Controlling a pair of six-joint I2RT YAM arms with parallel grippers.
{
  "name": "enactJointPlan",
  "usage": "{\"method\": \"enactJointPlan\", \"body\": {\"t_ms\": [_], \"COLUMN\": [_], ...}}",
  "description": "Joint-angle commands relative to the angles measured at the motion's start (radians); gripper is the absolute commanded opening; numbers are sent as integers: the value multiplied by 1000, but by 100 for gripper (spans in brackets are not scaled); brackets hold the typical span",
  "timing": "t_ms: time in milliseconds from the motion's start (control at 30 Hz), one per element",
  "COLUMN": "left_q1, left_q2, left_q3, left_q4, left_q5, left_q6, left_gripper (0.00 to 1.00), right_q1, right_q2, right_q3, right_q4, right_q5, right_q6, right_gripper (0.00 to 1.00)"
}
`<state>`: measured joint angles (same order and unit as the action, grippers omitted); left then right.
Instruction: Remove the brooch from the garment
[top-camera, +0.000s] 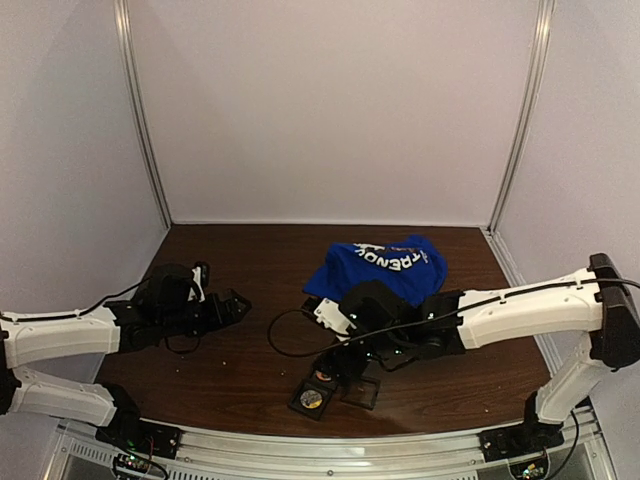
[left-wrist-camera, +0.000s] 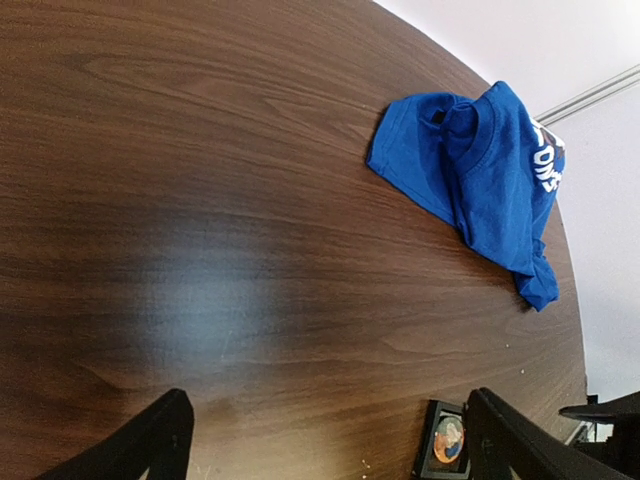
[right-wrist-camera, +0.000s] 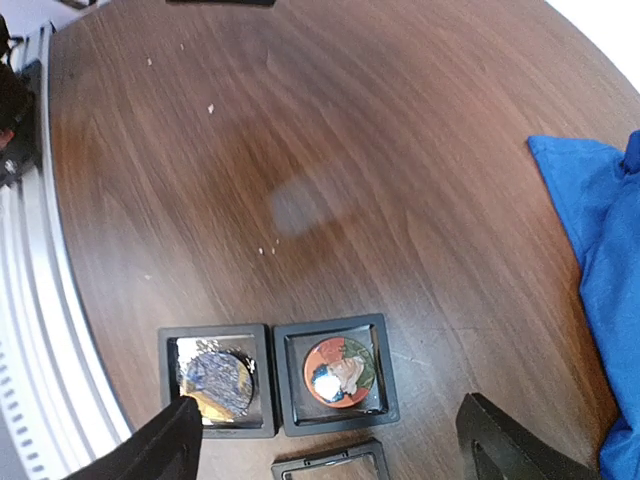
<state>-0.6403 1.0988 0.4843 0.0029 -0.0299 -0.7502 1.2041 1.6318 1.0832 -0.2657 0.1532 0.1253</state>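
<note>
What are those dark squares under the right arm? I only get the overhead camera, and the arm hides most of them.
Observer: They're black square display cases. The right wrist camera shows two side by side, the left case and the right case, each with a round badge inside.
Visitor: Do the badges match?
Observer: No. The left one holds a blue-and-gold badge, the right one an orange-and-green badge.
Visitor: Is the pincer holding either?
Observer: No. The right pincer hangs open over the cases, with nothing between its fingers.
</note>
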Motion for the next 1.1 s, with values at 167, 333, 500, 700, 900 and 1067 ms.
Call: {"method": "enactJointPlan", "body": {"t_ms": [167, 333, 500, 700, 900, 1067], "left_q1": [7, 7, 7, 7, 7, 7], "left_q2": [-134, -152, -154, -143, -116, -100], "left_q3": [46, 102, 128, 135, 142, 157], "left_q4": [-91, -144, -156, -148, -128, -126], "left_q5": [-2, 10, 30, 73, 76, 71], "left_q6": [85, 104, 92, 54, 27, 19], "left_gripper": [97, 97, 97, 98, 97, 97], "right_q1": [-241, -422, -534, -595, -613, -620], "right_q2": [-111, -22, 113, 246, 343, 434], "right_q3": [124, 195, 292, 426, 530, 616], "right_q4": [-63, -81, -66, -87, -93, -141], "right_q5": [5, 9, 33, 67, 70, 55], "right_q6": [178, 235, 195, 128, 45, 13], "right_gripper": [100, 100, 100, 86, 78, 62]}}
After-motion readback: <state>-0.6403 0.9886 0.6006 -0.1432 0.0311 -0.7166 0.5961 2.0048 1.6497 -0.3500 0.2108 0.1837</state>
